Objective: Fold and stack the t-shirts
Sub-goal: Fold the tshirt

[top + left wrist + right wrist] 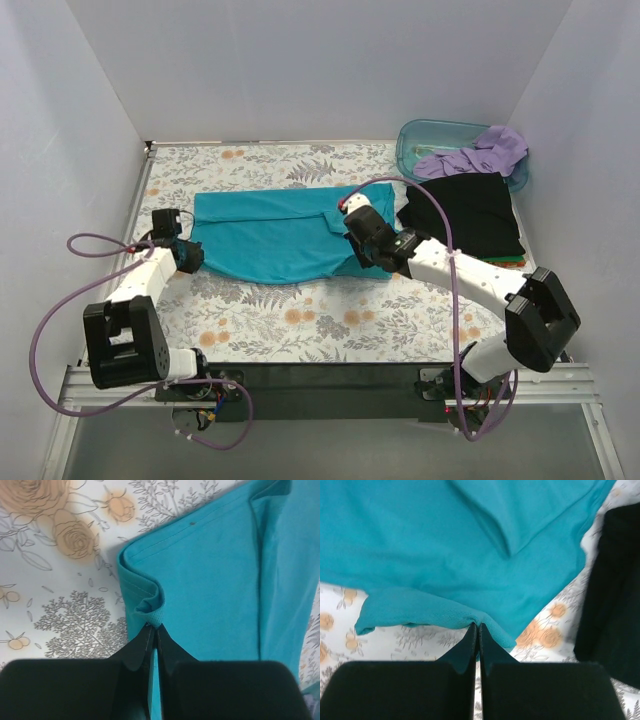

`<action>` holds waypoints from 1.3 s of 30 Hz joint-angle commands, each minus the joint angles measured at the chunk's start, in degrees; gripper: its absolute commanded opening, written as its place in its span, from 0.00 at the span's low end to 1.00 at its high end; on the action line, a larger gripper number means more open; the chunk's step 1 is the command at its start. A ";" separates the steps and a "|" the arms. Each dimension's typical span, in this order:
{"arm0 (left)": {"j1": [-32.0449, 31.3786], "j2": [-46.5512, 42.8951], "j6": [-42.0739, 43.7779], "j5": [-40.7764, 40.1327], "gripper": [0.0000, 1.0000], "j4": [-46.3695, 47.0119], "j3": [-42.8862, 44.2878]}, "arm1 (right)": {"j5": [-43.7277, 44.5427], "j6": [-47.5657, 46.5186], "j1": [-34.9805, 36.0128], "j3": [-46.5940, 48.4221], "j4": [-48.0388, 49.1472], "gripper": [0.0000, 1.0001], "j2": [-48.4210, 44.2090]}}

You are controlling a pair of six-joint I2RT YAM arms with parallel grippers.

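Note:
The teal-blue t-shirt (275, 235) lies spread across the middle of the floral table. My left gripper (190, 255) is shut on its left hem edge, seen bunched at my fingertips in the left wrist view (152, 626). My right gripper (362, 252) is shut on the shirt's near right edge, pinched up in a fold in the right wrist view (478, 626). The black t-shirt (465, 215) lies folded at the right and shows in the right wrist view (615, 590). The lavender-purple t-shirt (485, 152) hangs over the tub's rim.
A translucent blue-green plastic tub (425, 140) stands at the back right corner. White walls enclose the table on three sides. A purple cable (440, 215) loops over the right arm and across the black shirt. The floral tablecloth (300, 320) shows in front.

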 commanded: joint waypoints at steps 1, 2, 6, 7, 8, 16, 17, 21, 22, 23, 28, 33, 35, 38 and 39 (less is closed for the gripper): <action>0.71 2.80 0.26 0.57 0.00 -1.17 6.37 | -3.33 -4.71 -3.89 6.32 1.55 0.01 2.10; 0.72 3.68 0.35 0.74 0.00 -1.17 7.52 | -4.03 -5.33 -4.69 7.30 1.55 0.01 2.80; 1.07 10.08 0.61 1.53 0.00 -1.35 12.35 | -7.11 -7.79 -8.72 12.40 1.90 0.01 7.97; 1.07 11.06 0.70 1.79 0.00 -1.26 13.41 | -7.64 -8.93 -9.35 13.36 1.82 0.01 8.95; 1.07 12.29 0.88 1.97 0.00 -1.09 14.29 | -7.99 -9.46 -9.79 15.55 1.91 0.01 9.91; 1.07 22.05 1.14 1.09 0.00 -2.23 23.61 | -10.63 -12.63 -15.24 26.55 1.73 0.01 20.90; 1.07 22.58 1.23 1.01 0.00 -1.88 23.96 | -10.46 -13.07 -15.50 27.34 1.38 0.01 21.52; 1.15 22.76 1.93 0.92 0.00 1.10 24.23 | -10.98 -14.12 -17.52 30.50 1.38 0.01 24.85; 1.15 22.32 2.19 0.92 0.00 2.76 23.62 | -11.24 -14.56 -17.79 31.21 1.38 0.01 25.47; 1.24 22.23 2.37 0.74 0.00 3.30 23.53 | -11.77 -15.00 -18.05 31.91 1.38 0.01 26.18; 1.07 22.93 3.42 -0.84 0.00 4.27 24.23 | -12.65 -15.97 -19.28 37.53 1.38 0.01 31.36; 1.15 25.65 5.01 -1.01 0.57 2.26 27.30 | -11.78 -15.27 -19.72 41.84 1.12 0.45 35.32; 1.15 25.66 5.18 -1.28 0.98 1.03 28.44 | -10.98 -14.48 -19.81 44.03 0.33 0.98 36.03; 1.15 24.35 5.45 -1.19 0.98 -0.03 30.38 | -11.50 -12.29 -19.72 43.09 -0.55 0.98 34.63; 1.15 23.82 5.80 0.29 0.98 0.14 30.64 | -11.77 -11.50 -19.72 42.12 -0.55 0.98 33.75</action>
